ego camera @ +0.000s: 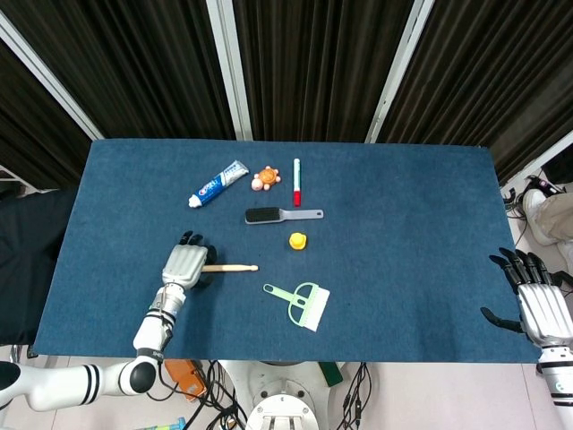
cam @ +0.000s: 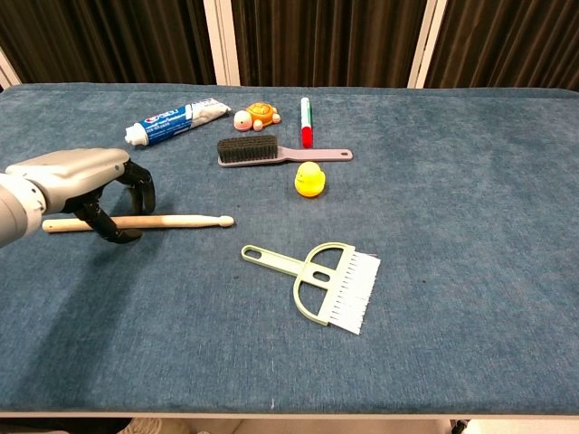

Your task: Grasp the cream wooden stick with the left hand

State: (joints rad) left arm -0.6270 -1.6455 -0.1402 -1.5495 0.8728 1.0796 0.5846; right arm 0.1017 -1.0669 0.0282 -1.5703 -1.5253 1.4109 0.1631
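Note:
The cream wooden stick [ego camera: 235, 267] [cam: 181, 221] lies flat on the blue table, running left to right. My left hand [ego camera: 182, 265] [cam: 77, 176] arches over its left part, thumb on the near side and fingers on the far side. The fingers are apart and not closed on the stick, which still rests on the cloth. My right hand [ego camera: 537, 300] hangs off the table's right edge with its fingers spread and nothing in it. The chest view does not show it.
Behind the stick lie a toothpaste tube [cam: 172, 120], an orange turtle toy [cam: 257, 115], a red-and-white marker [cam: 306, 122] and a grey brush [cam: 262, 150]. A yellow duck [cam: 309, 179] and a green hand broom [cam: 326, 282] lie to its right.

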